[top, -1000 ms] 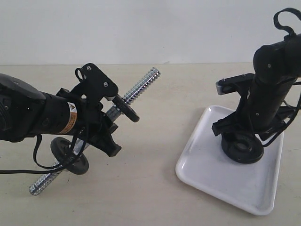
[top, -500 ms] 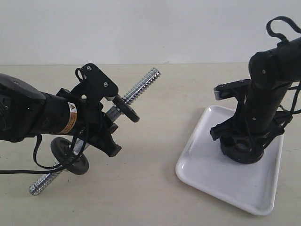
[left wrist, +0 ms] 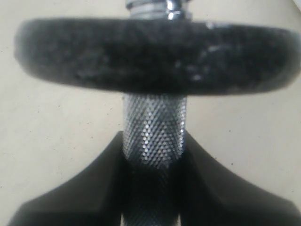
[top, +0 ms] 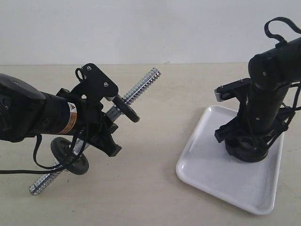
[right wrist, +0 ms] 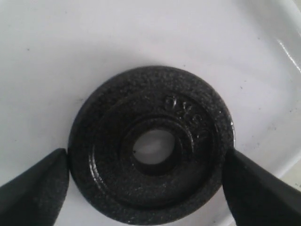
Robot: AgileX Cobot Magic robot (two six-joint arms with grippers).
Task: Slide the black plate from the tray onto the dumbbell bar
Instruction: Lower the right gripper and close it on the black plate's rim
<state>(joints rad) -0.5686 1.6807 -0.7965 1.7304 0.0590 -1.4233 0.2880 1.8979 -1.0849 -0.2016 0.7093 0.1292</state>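
Here, left claw (left wrist: 154,147) clamping dumbbell bar (left wrist: 154,121), right claw (right wrist: 146,157) astride black plate (right wrist: 106,157) (embossed lettering illegible), grip unclear

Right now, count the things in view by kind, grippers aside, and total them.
Black weight discs: 3 (black plate on the tray, upper disc and lower disc on the dumbbell bar)
Dumbbell bar: 1
Tray: 1
Total: 5

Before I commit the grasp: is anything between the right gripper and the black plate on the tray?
Nothing visible. The right gripper has its fingers flanking the black plate on opposite sides at its rim, with only bare tray around it. Whether they touch the rim is unclear.
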